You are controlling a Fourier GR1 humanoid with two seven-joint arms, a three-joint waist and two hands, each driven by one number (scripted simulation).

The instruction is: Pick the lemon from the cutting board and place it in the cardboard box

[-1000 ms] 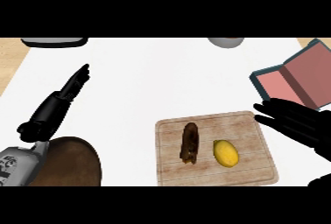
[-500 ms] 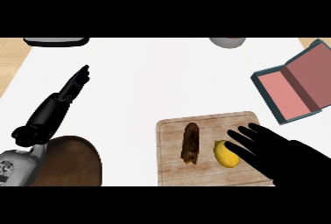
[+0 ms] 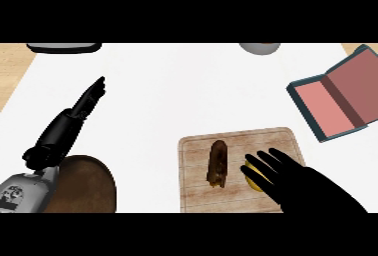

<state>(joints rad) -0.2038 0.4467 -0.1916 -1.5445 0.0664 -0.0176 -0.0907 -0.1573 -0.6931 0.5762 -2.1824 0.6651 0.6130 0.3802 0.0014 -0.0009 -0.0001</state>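
A yellow lemon [image 3: 252, 176] lies on the wooden cutting board [image 3: 240, 141], mostly hidden under my right hand [image 3: 295, 179]. That hand covers it from the lower right with its fingers spread and reaching over the fruit; I cannot see whether they curl round it. A brown elongated item [image 3: 217, 164] lies on the board just left of the lemon. The box [image 3: 341, 93], teal outside and pink inside, lies with its lid flung wide at the right edge, beyond the board. My left hand [image 3: 83, 107] rests at the left with its fingers straight, pointing up the counter.
A dark brown round plate [image 3: 85, 185] sits at the lower left beside my left forearm. A dark tray [image 3: 65, 47] and a grey bowl [image 3: 260, 48] show at the counter's far edge. White counter spreads between the board and the far edge.
My right hand has swung left from beside the box and come down over the lemon on the board. The left hand has hardly moved.
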